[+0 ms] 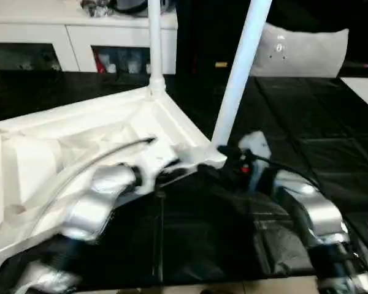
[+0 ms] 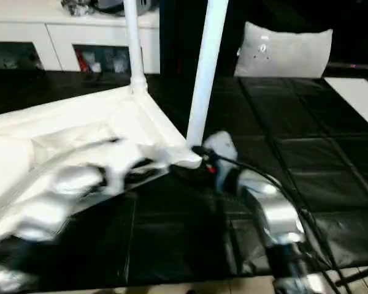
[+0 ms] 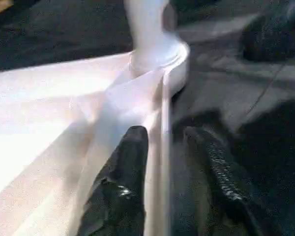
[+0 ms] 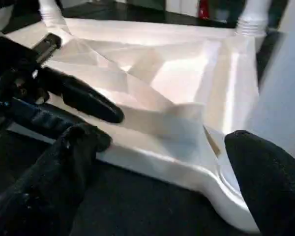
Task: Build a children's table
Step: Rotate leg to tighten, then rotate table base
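children's table (image 1: pixel 80 141), all white plastic, lies upside down with its ribbed underside facing up on a work table covered in black plastic sheeting (image 1: pixel 319 128). nearest the camera, two silver forearms reach in over the sheeting. the left pincer (image 3: pixel 162 147) sits at the near rim of the square top, one black finger (image 3: pixel 125 167) inside the rim wall and the other outside it, straddling the wall with a little room on each side, so loosened rather than clamped. the right pincer (image 4: pixel 162 162) is spread wide at the near corner socket, its fingers well apart and gripping nothing. from that corner a long tapered white leg (image 1: pixel 242 67) rises, leaning a little. at the next corner farther back a second white leg (image 1: pixel 154 43) stands upright in its socket. beyond the sheeting stand a white cabinet with glass doors (image 1: pixel 73 40) and a flat pale board (image 1: pixel 300 52).
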Controlling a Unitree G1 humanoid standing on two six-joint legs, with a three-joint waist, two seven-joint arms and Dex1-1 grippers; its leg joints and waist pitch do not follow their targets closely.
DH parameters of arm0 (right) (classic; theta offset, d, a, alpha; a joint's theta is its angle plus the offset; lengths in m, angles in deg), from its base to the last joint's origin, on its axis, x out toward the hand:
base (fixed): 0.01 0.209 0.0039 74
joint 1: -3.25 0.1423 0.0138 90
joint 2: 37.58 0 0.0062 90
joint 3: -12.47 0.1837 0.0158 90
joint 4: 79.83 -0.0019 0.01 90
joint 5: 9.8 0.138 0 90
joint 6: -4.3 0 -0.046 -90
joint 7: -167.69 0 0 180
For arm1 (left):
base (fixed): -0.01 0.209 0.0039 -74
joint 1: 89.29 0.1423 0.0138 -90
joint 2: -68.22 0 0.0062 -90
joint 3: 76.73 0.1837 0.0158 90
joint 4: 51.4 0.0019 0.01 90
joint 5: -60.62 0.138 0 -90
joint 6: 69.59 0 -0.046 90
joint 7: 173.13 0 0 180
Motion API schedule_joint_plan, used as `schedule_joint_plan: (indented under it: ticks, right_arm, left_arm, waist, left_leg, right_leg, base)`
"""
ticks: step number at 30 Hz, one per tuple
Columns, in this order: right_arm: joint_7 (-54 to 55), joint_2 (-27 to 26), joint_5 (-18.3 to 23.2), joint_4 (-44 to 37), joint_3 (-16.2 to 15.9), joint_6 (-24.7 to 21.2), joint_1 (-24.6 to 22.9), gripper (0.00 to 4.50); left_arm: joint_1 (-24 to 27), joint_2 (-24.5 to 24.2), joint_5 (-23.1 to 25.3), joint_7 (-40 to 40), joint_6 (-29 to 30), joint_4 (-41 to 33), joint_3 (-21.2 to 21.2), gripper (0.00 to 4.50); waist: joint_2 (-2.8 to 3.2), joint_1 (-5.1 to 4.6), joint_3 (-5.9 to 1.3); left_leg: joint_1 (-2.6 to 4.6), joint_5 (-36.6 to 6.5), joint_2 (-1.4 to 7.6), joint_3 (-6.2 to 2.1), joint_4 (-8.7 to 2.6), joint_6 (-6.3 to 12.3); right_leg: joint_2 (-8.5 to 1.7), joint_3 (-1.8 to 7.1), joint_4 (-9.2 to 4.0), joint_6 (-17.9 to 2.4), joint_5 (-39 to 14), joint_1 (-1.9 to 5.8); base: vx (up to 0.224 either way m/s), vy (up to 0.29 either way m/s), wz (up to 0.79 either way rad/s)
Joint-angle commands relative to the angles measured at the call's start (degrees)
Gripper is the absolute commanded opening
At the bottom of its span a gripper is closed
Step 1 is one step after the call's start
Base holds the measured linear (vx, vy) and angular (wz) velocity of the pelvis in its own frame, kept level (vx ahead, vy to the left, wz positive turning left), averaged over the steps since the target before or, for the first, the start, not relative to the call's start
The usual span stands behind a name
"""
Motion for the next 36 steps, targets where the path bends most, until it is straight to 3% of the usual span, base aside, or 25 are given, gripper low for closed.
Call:
schedule_joint_plan:
  ticks: [1,2,3,4,5,6,8,9,10,11,16,19,20,22,27,30,32,36]
  right_arm:
    - [-0.2,-0.2,0.0,0.7,-0.4,0.1,1.4,4.50]
    - [-0.3,-0.8,-0.5,1.5,-0.9,0.6,2.2,4.50]
    - [0.1,-1.8,-1.5,3.2,-1.4,1.5,3.4,4.50]
    - [1.2,-2.6,-2.5,4.9,-2.1,2.3,4.6,4.50]
    - [1.2,-2.6,-2.5,4.9,-2.1,2.3,4.6,4.50]
    - [3.1,-3.7,-3.9,7.7,-2.5,3.5,6.6,4.50]
    - [4.5,-4.8,-4.9,10.7,-2.9,4.7,8.7,4.50]
    - [5.4,-5.5,-5.5,13.2,-3.3,5.9,10.4,4.50]
    - [5.4,-6.1,-5.7,15.3,-3.7,6.5,11.8,4.50]
    - [5.5,-6.7,-5.9,17.1,-3.9,7.1,12.9,4.50]
    - [7.0,-8.5,-7.1,23.4,-4.3,9.3,16.3,4.50]
    - [16.6,-11.8,-9.8,34.6,-2.6,14.0,21.2,4.50]
    - [18.8,-12.2,-10.0,36.2,-2.0,14.2,22.1,4.50]
    - [21.8,-12.6,-9.9,38.9,-0.9,14.9,23.4,4.50]
    - [30.9,-11.7,-10.1,48.5,2.6,19.5,27.4,4.50]
    - [32.5,-9.7,-10.5,50.6,3.3,20.6,27.7,4.50]
    - [33.5,-7.6,-10.5,52.8,4.1,21.8,28.2,4.50]
    - [35.4,-2.5,-9.7,57.3,6.9,23.6,29.1,4.50]
  left_arm:
    - [1.0,-1.6,0.3,1.5,2.1,-3.0,-0.6,1.61]
    - [2.1,-3.6,0.4,2.5,3.3,-4.9,-1.0,1.75]
    - [3.5,-6.0,0.8,3.4,4.7,-7.1,-1.7,1.75]
    - [5.1,-8.6,1.3,4.4,6.8,-9.7,-2.3,1.82]
    - [5.1,-8.6,1.3,4.4,6.8,-9.7,-2.3,1.82]
    - [7.1,-11.5,1.7,5.6,8.7,-12.4,-3.0,2.13]
    - [8.6,-13.6,2.0,6.2,10.2,-14.4,-3.8,2.13]
    - [9.7,-15.1,2.0,6.3,11.3,-16.0,-4.4,2.13]
    - [10.2,-16.0,2.0,6.0,12.3,-17.3,-4.6,2.13]
    - [10.5,-16.7,2.0,5.9,13.0,-18.1,-4.6,2.13]
    - [11.0,-17.7,2.3,5.1,14.6,-20.2,-4.6,2.13]
    - [11.9,-18.7,4.2,4.2,15.3,-20.3,-3.4,2.13]
    - [12.2,-18.9,4.6,4.1,15.1,-20.0,-3.0,2.13]
    - [12.5,-19.0,5.2,3.7,14.9,-19.5,-2.3,2.13]
    - [11.8,-17.3,8.6,-2.1,10.8,-13.9,-0.2,2.13]
    - [10.3,-16.9,10.6,-4.7,8.0,-10.9,0.4,2.13]
    - [9.3,-16.9,11.7,-5.4,5.7,-9.2,1.1,2.13]
    - [7.4,-16.5,12.4,-6.5,1.2,-5.6,2.9,2.13]
  waist:
    - [0.24,0.00,-3.37]
    - [0.28,-0.09,-3.29]
    - [-0.76,-0.29,-3.22]
    - [-0.73,-0.14,-3.21]
    - [-0.22,-0.49,-3.03]
    - [0.10,-0.36,-3.12]
    - [-0.21,-0.63,-3.12]
    - [0.18,-0.69,-3.11]
    - [0.14,-0.75,-2.95]
    - [0.18,-0.60,-3.05]
    - [0.25,-0.20,-3.11]
    - [0.31,-0.42,-3.12]
    - [0.08,-0.52,-3.01]
    - [0.22,-0.78,-3.09]
    - [0.49,-0.03,-3.18]
    - [0.43,0.21,-3.22]
    - [0.24,0.24,-3.25]
    - [0.19,0.52,-3.31]
  left_leg:
    - [0.46,-11.3,1.81,-0.50,-3.94,2.17]
    - [0.38,-11.4,1.80,-0.46,-4.06,1.88]
    - [0.18,-11.7,1.80,-0.44,-4.21,1.84]
    - [0.20,-12.2,1.84,-0.64,-4.23,1.53]
    - [-0.07,-12.4,1.76,-0.72,-4.46,1.18]
    - [0.86,-13.3,1.93,-0.63,-4.18,0.44]
    - [0.40,-12.2,1.78,-0.63,-4.44,0.10]
    - [0.74,-12.7,1.91,-0.66,-4.37,-0.34]
    - [0.55,-13.2,1.77,-0.56,-4.44,-0.16]
    - [0.86,-14.1,1.87,-0.58,-4.29,-0.64]
    - [0.63,-13.9,1.83,-0.59,-4.34,-1.25]
    - [0.56,-14.3,1.62,-0.60,-4.27,-2.00]
    - [0.51,-14.5,1.61,-0.56,-4.27,-2.04]
    - [0.53,-14.7,1.59,-0.64,-4.24,-2.11]
    - [1.16,-16.5,1.58,-0.37,-4.13,-2.48]
    - [1.20,-16.7,1.50,-0.27,-4.06,-2.44]
    - [0.69,-16.7,1.45,-0.48,-4.12,-2.28]
    - [0.93,-16.7,1.31,-0.31,-3.77,-1.95]
  right_leg:
    - [-4.98,3.24,-4.82,-4.6,-24.8,2.65]
    - [-4.76,3.28,-4.74,-4.7,-24.0,2.60]
    - [-4.64,3.28,-4.69,-4.8,-23.5,2.76]
    - [-4.88,3.27,-4.28,-5.0,-24.1,2.71]
    - [-4.91,3.41,-4.34,-5.2,-25.0,2.73]
    - [-5.11,3.54,-4.60,-5.2,-25.4,2.15]
    - [-4.67,3.60,-4.07,-6.1,-22.3,2.58]
    - [-4.75,3.73,-3.70,-7.3,-20.7,2.21]
    - [-4.57,3.73,-3.95,-7.2,-20.9,2.34]
    - [-4.78,3.85,-3.60,-7.9,-20.5,2.16]
    - [-4.76,4.02,-3.43,-8.0,-19.5,2.48]
    - [-4.90,4.01,-3.43,-8.3,-20.7,2.51]
    - [-4.85,4.05,-3.52,-8.0,-21.0,2.43]
    - [-4.78,4.06,-3.36,-7.7,-21.1,2.42]
    - [-4.50,4.04,-3.36,-7.6,-19.5,1.82]
    - [-4.42,4.07,-3.32,-7.5,-18.8,1.89]
    - [-4.60,3.97,-3.33,-6.9,-20.0,2.34]
    - [-4.48,3.87,-3.50,-6.4,-21.4,2.08]
  base:
    - [0.000,0.000,0.00]
    - [0.000,0.000,0.00]
    - [0.000,0.000,0.00]
    - [0.000,0.000,0.00]
    - [0.000,0.000,0.00]
    - [0.000,0.000,0.00]
    - [0.000,0.000,0.00]
    - [0.000,0.000,0.00]
    - [0.000,0.000,0.00]
    - [0.000,0.000,0.00]
    - [0.000,0.000,0.00]
    - [0.000,0.000,0.00]
    - [0.000,0.000,0.00]
    - [0.000,0.000,0.00]
    - [0.000,0.000,0.00]
    - [0.000,0.000,0.00]
    - [0.000,0.000,0.00]
    - [0.000,0.000,0.00]
